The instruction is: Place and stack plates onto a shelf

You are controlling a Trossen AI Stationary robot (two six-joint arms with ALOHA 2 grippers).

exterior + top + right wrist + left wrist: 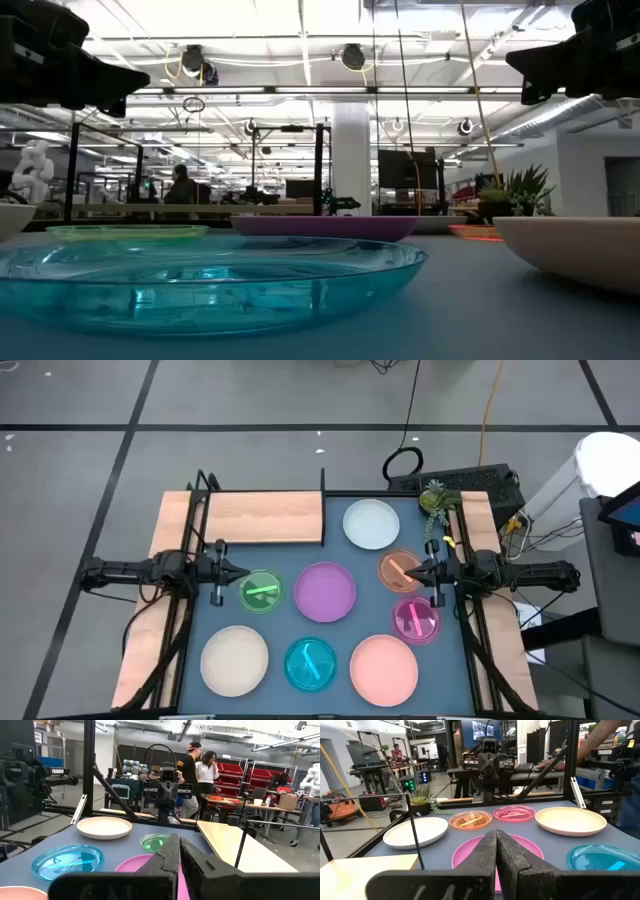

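Note:
Eight plates lie flat on the dark blue tabletop: pale blue-white (pixel 371 523), orange (pixel 398 568), magenta (pixel 416 619), purple (pixel 325 591), green (pixel 261 590), cream (pixel 234 660), teal (pixel 311 664) and salmon pink (pixel 384 667). The light wooden shelf (pixel 265 517) with black uprights sits at the far left. My left gripper (pixel 243 571) hovers shut just left of the green plate. My right gripper (pixel 412 573) hovers shut over the orange plate. In the low view both grippers, left (pixel 145 80) and right (pixel 510 62), hang well above the plates.
A small potted plant (pixel 434 498) stands at the table's far right corner beside the pale plate. Black frame bars run along both table sides. People stand in the room behind (pixel 197 775). The shelf board (pixel 235 847) carries nothing.

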